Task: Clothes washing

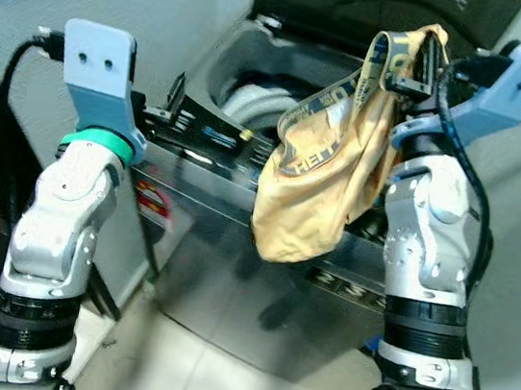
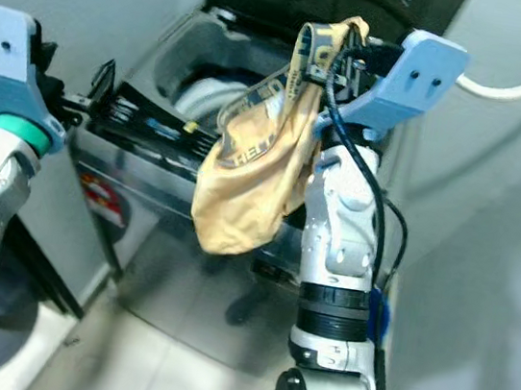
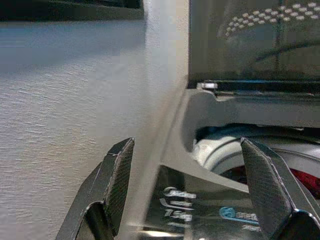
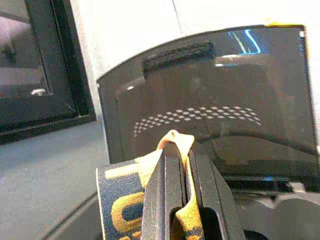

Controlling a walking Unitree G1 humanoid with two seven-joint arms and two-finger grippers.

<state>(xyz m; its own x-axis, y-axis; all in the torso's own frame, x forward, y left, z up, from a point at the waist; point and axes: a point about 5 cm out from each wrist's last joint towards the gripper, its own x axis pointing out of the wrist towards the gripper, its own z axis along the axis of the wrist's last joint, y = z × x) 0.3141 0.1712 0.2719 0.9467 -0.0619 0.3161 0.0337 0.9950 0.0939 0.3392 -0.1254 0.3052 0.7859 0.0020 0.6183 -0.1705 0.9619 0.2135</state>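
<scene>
One yellow garment (image 1: 326, 180) in right gripper (image 4: 185, 187), over one washing machine (image 1: 229, 278)

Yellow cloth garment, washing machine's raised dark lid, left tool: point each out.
Yellow cloth garment (image 1: 313, 202), left eye view, hanging middle.
Raised dark lid (image 4: 210, 105), right wrist view, inner face.
Left tool (image 3: 187, 187), left wrist view, between fingertips.

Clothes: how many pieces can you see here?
2: yellow underwear with a lettered waistband, pinched in the right pincer above the open washing machine, and red cloth in the drum. More may lie hidden in the drum.
</scene>
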